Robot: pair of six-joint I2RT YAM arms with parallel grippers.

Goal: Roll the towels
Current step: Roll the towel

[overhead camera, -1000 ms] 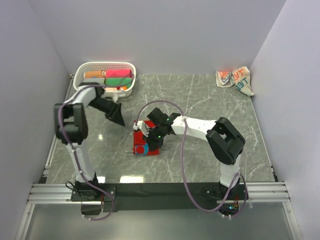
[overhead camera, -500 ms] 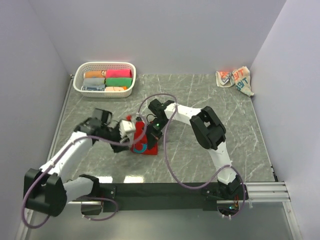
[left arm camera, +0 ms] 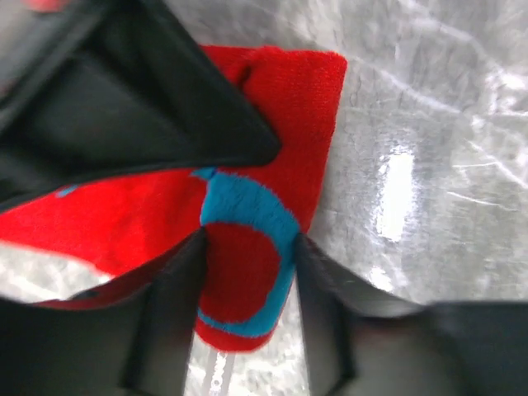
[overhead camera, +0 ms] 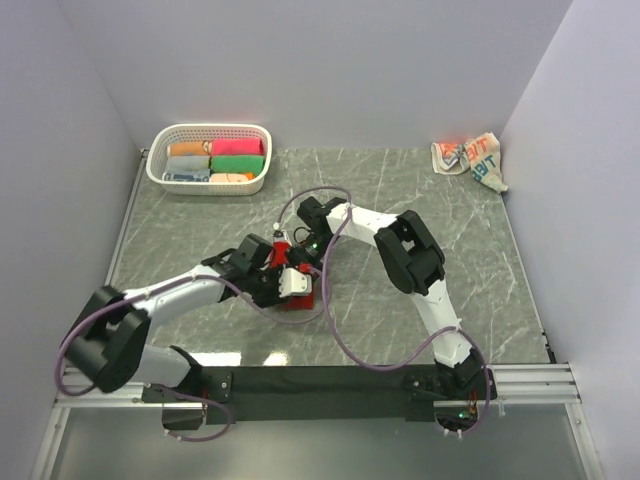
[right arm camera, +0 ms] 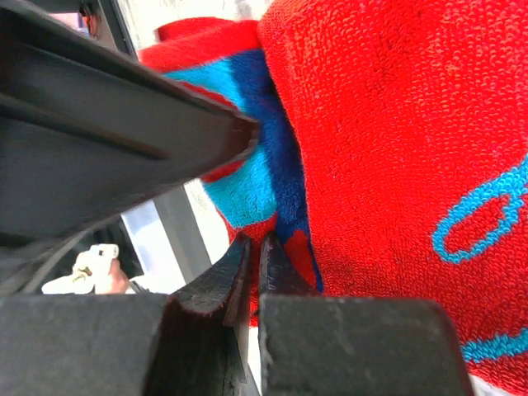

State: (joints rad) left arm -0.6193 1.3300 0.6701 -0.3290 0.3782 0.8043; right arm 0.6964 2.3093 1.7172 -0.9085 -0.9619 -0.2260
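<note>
A red towel with blue markings (overhead camera: 297, 301) lies on the grey marble table (overhead camera: 404, 307), mostly hidden under both grippers. In the left wrist view the towel (left arm camera: 285, 91) has a folded red and blue end. My left gripper (left arm camera: 249, 246) stands around that end, with a finger touching it on each side. It shows in the top view (overhead camera: 288, 284) at the towel's near left. My right gripper (right arm camera: 254, 244) is almost fully shut, pinching a thin edge of the towel (right arm camera: 396, 124). It shows in the top view (overhead camera: 297, 258) beside my left gripper.
A white basket (overhead camera: 160, 172) at the back left holds several rolled towels. A crumpled pale towel with red lettering (overhead camera: 470, 158) lies at the back right corner. Walls close in the table on the left, back and right.
My left arm has swung from beside the basket down to the red towel and is closing around its end. My right gripper has stayed at the towel's edge.
</note>
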